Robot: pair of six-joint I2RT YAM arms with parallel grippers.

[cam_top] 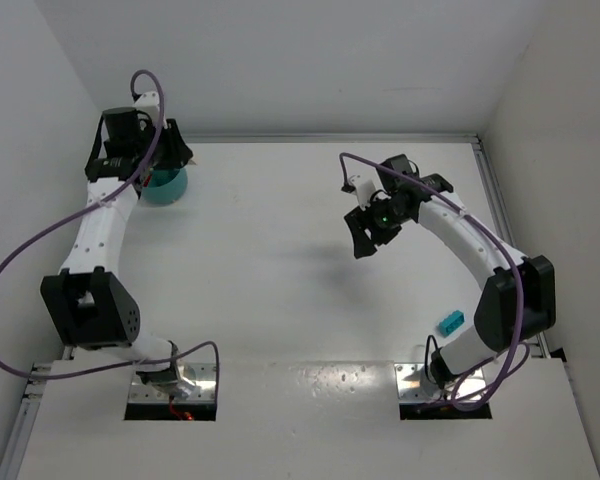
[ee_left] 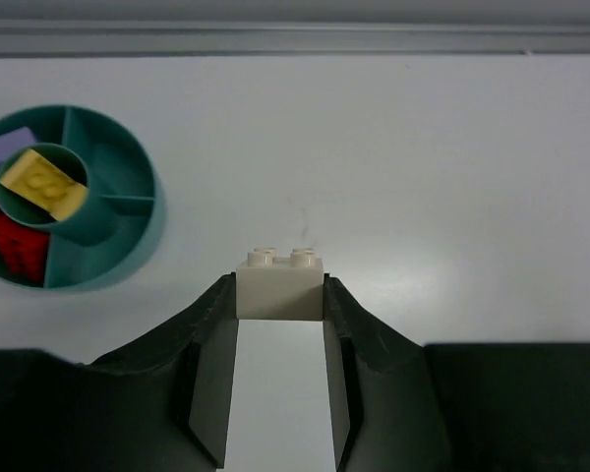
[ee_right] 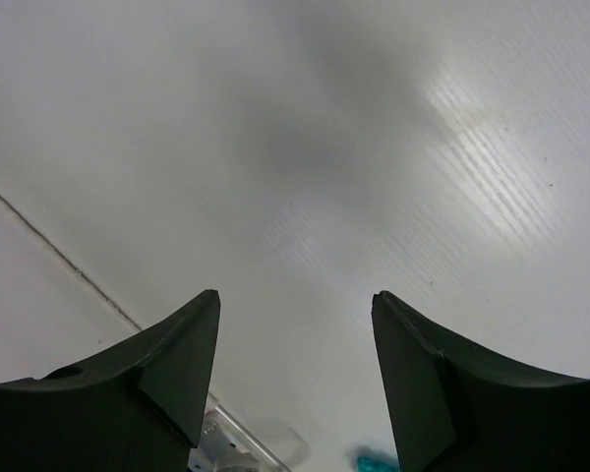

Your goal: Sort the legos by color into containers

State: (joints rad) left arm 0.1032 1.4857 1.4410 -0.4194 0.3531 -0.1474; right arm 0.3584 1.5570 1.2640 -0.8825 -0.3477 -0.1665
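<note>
While the left gripper (ee_left: 279,303) pinches a cream lego (ee_left: 279,285) near the teal bowl (ee_left: 143,241), which is half hidden from above, we find the right gripper (ee_right: 295,300) spread wide and empty, with a cyan lego (cam_top: 451,321) lying far from that bowl.

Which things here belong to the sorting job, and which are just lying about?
Job: white brick held by the left gripper; cyan brick; bowl with yellow brick, red bricks, purple brick.
Not job: purple cables; base plates.
</note>
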